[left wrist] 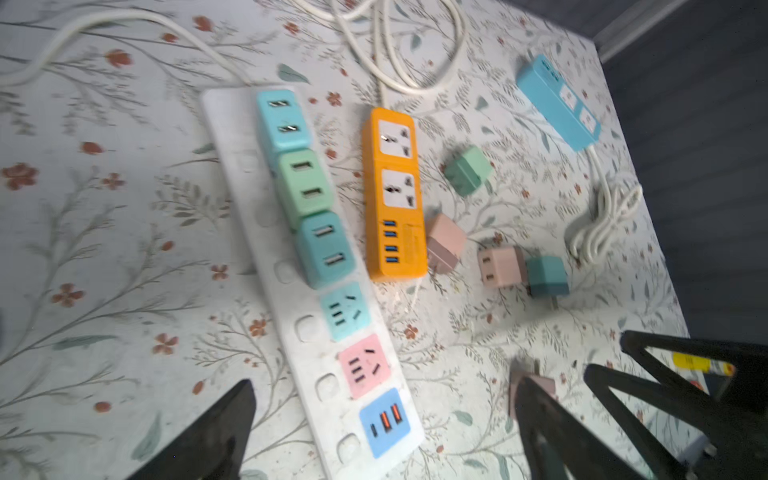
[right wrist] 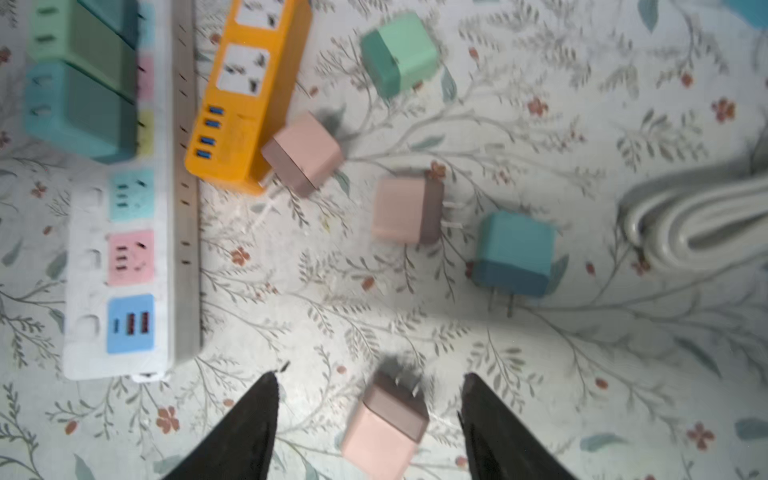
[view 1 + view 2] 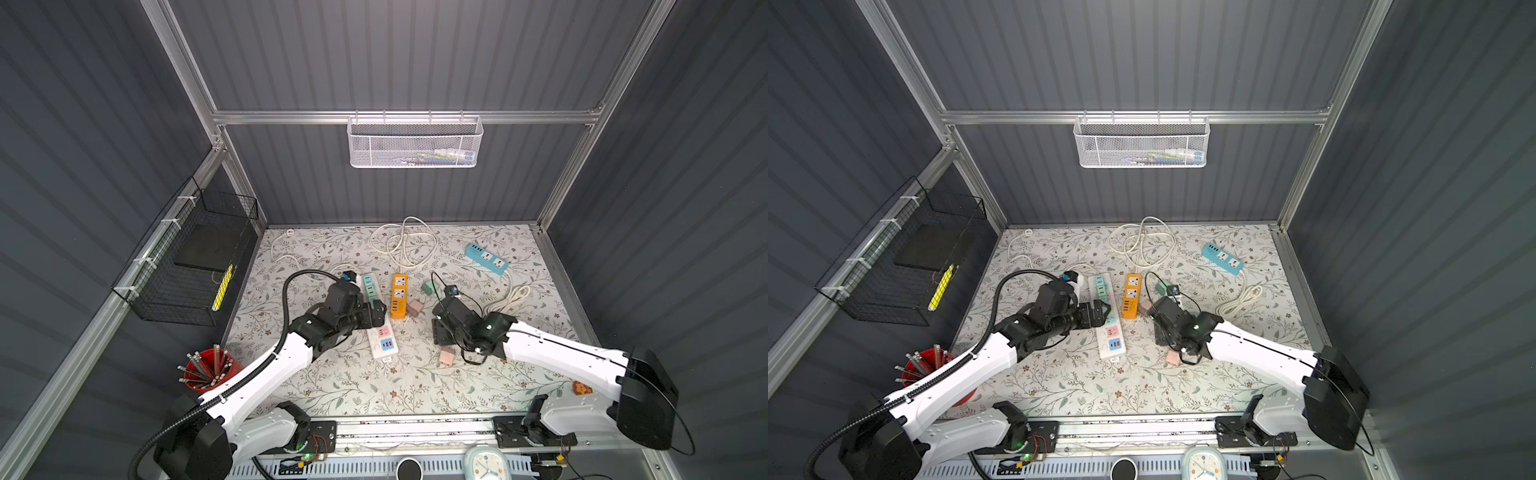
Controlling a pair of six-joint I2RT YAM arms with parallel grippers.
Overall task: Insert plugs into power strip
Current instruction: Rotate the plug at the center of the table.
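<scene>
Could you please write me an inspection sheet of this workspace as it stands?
Surface: floral-patterned tabletop.
Job's things: white plastic power strip holds three seated plastic cube plugs, teal, mint, teal; five loose plugs, three pink, one mint, one teal.
Clutter: orange plastic power strip, blue plastic power strip, red cup of pencils.
Grippers: left gripper open above white strip; right gripper open, straddling one pink plug, not touching.
Cables: looped white cords at far edge; bundled white cord.
Surroundings: white mesh basket, black wire basket, grey walls.
</scene>
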